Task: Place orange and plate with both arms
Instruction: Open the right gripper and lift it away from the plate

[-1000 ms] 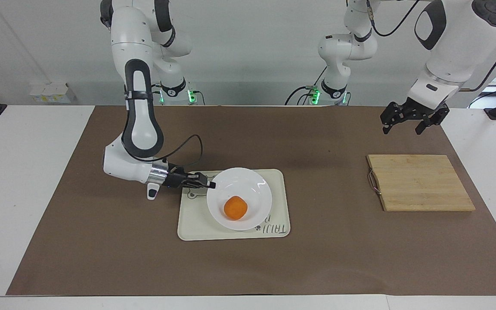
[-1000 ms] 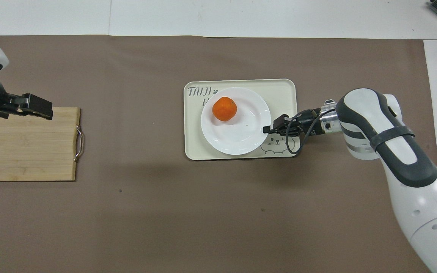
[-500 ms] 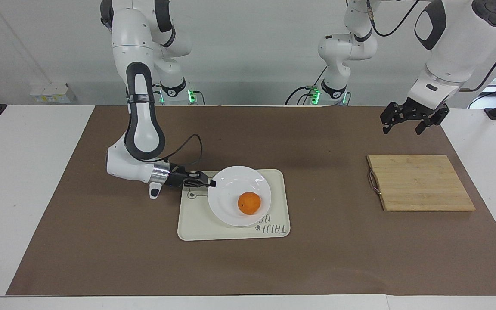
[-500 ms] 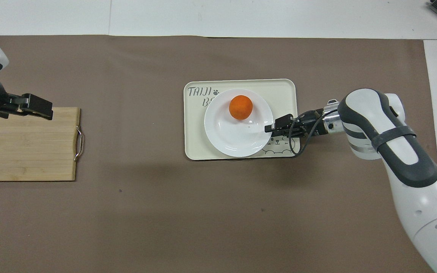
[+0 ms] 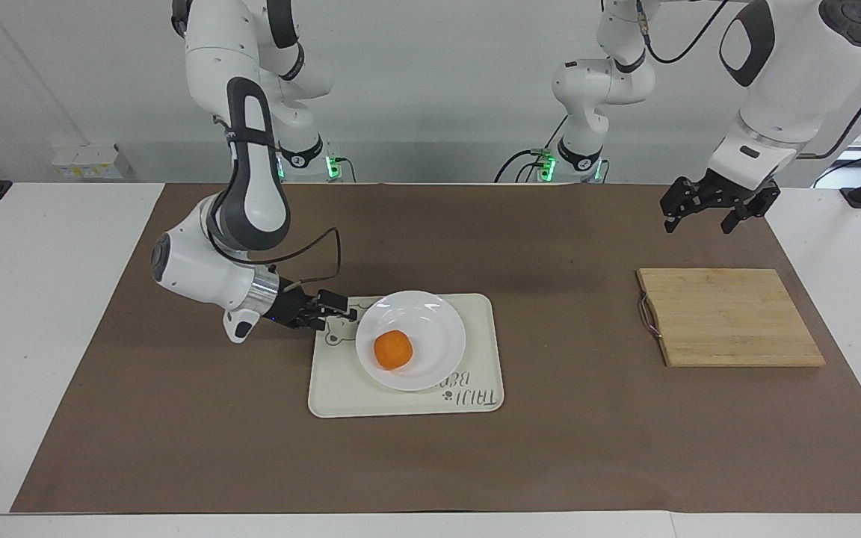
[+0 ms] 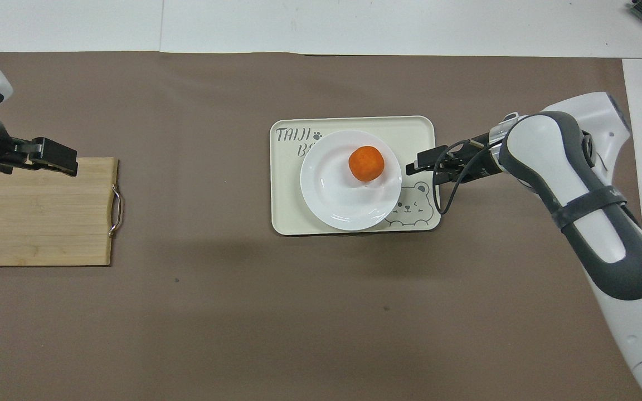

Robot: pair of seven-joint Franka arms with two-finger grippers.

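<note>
Your right gripper [image 5: 337, 308] sat just off the plate [image 5: 430, 321] at its 10 o'clock, low over the tray [image 5: 400, 402]; I could not tell how its jaws stood. The orange [image 5: 392, 350] lay in the plate. Your left gripper [image 5: 714, 203] waited, jaws apart, above the cutting board [image 5: 729, 317] on the worktop [image 5: 176, 433].
</note>
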